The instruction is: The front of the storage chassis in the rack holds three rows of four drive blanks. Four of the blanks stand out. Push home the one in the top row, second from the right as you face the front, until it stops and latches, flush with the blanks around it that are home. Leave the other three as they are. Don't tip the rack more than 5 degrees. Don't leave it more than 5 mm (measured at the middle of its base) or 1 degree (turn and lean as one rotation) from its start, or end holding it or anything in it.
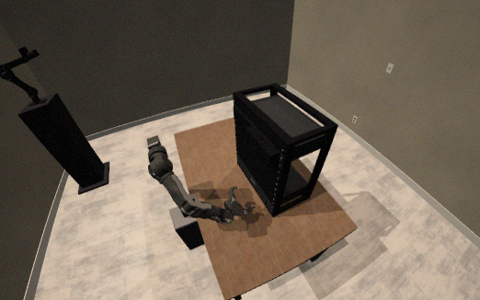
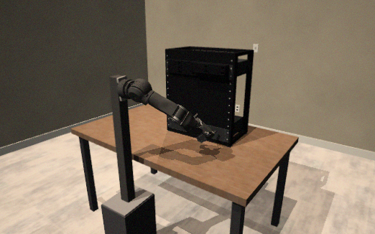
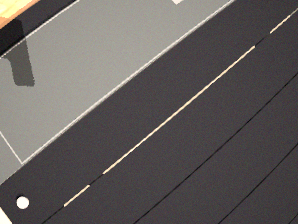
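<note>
The black rack [image 1: 281, 143] stands on the brown table [image 1: 255, 202], also in the exterior view [image 2: 207, 94]. The storage chassis [image 2: 199, 67] sits near the rack's top; its drive blanks are too dark to tell apart. My gripper [image 1: 237, 202] is open and empty, low over the table in front of the rack's bottom front corner, also in the exterior view [image 2: 210, 136]. It is well below the chassis. The wrist view shows only the rack's dark lower front panels [image 3: 200, 163], a grey strip [image 3: 100, 50] and a corner of the table; my fingers are out of that view.
The arm's post [image 2: 121, 136] stands at the table's near left edge on a dark base [image 2: 128, 215]. A black pedestal with a camera arm [image 1: 59, 138] stands on the floor at the left. Room walls are behind the rack.
</note>
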Available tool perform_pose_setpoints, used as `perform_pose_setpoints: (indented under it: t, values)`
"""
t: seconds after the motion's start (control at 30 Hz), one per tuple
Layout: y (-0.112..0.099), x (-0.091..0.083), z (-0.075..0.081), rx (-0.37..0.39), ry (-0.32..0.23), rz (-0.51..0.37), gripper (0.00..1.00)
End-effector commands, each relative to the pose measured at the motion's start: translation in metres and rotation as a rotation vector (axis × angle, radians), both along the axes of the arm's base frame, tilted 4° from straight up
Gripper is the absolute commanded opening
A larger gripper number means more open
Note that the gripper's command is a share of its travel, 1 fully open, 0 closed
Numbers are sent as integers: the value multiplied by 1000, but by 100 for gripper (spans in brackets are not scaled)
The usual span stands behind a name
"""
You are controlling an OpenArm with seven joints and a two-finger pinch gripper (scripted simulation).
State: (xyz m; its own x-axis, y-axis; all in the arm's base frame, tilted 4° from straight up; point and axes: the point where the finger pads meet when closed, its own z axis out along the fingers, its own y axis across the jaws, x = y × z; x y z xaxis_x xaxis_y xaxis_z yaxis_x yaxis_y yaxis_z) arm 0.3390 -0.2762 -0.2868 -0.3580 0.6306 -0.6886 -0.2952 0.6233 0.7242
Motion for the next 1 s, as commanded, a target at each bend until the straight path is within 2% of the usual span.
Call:
perform_pose_setpoints:
  t: [0.0, 0.53, 0.67, 0.8, 0.87, 0.97]
  values:
    - [-1, 0, 1, -1, -3, -1, 100]
    - [-1, 5, 3, 12, -3, -27, 100]
    - [1, 16, 9, 47, -6, -76, 100]
    - [1, 33, 22, 108, -12, -161, 100]
    - [1, 33, 22, 108, -12, -161, 100]
    - [1, 49, 38, 175, -12, -241, 100]
